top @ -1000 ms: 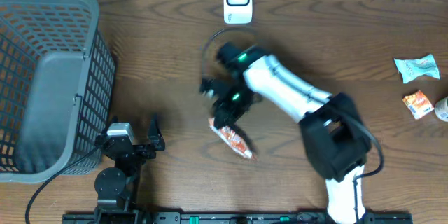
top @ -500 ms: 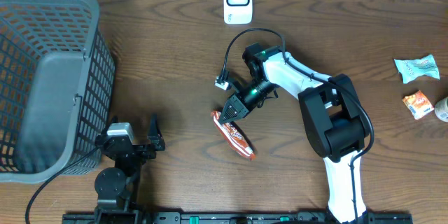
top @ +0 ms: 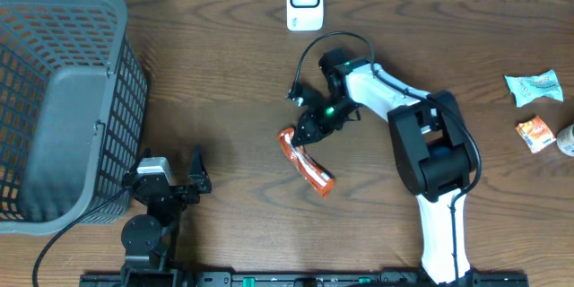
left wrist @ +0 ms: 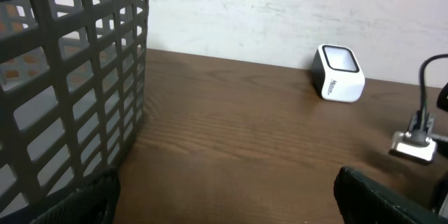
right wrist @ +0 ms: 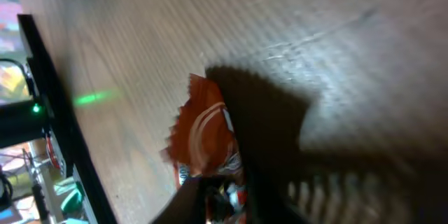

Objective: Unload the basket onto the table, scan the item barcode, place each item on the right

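Note:
An orange snack packet (top: 306, 162) lies slantwise on the wooden table, mid-scene. My right gripper (top: 309, 131) is at its upper left end. In the blurred right wrist view the packet (right wrist: 203, 133) runs down between my dark fingers (right wrist: 269, 182), and I cannot make out whether they still press on it. The white scanner (top: 304, 0) stands at the table's far edge, well away from the packet; the left wrist view shows it too (left wrist: 340, 73). No barcode is readable. My left gripper (top: 201, 174) rests open and empty near the front edge, beside the basket.
A large grey mesh basket (top: 117, 18) fills the left side and rises close by in the left wrist view (left wrist: 70, 77). At the far right lie a pale blue packet (top: 534, 87) and a small orange packet (top: 535, 133). The right arm's black cable (top: 309, 49) loops toward the scanner.
The right arm has swung right and down a little. The packet has slid right with it and now lies flat on the table. The left arm has not moved.

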Available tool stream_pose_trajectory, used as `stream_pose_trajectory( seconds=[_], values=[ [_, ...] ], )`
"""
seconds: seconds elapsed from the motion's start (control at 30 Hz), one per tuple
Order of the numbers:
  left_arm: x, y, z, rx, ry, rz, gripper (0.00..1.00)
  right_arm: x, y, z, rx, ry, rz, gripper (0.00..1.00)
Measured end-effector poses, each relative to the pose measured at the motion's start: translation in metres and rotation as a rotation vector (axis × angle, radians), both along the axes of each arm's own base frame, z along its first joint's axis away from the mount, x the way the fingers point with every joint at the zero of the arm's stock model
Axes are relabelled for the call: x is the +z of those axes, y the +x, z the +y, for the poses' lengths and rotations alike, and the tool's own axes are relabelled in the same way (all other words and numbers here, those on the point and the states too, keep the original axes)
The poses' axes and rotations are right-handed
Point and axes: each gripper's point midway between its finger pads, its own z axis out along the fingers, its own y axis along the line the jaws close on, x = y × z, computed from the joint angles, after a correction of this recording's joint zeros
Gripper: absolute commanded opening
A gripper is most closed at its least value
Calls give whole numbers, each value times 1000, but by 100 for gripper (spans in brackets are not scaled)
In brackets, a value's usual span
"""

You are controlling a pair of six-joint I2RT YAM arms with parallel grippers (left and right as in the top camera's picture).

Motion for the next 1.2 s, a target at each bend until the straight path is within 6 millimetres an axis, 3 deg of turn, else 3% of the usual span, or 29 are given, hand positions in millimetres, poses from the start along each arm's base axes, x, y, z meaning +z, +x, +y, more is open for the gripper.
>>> stream_pose_trajectory(
  seconds=[0.07, 0.27, 0.37, 0.43, 0.47, 0.57, 0.83, 1.03, 1.2],
  values=[
    [0, 0, 0, 0, 0, 0, 98, 4, 7, -5, -20, -3, -14, 54],
    [0, 0, 0, 0, 0, 0, 98, 12, 33, -28, -103, -101, -49, 65],
    [0, 0, 0, 0, 0, 0, 98, 13, 45, -48, -146, -200, -55, 35],
    [0, 0, 0, 0, 0, 0, 98, 12, 47, -60, -167, -264, -33, 9],
    [0, 0, 0, 0, 0, 0, 98, 12, 47, -65, -169, -292, -21, 1],
    [0, 0, 0, 0, 0, 0, 98, 20, 45, -71, -172, -340, 21, 1],
    [0, 0, 0, 0, 0, 0, 98, 56, 31, -34, -87, -331, 14, 1],
    [0, 0, 0, 0, 0, 0, 98, 54, 10, -1, 13, -345, -28, 1],
    [0, 0, 0, 0, 0, 0, 98, 45, 9, 16, 50, -385, -110, 1]
  ],
)
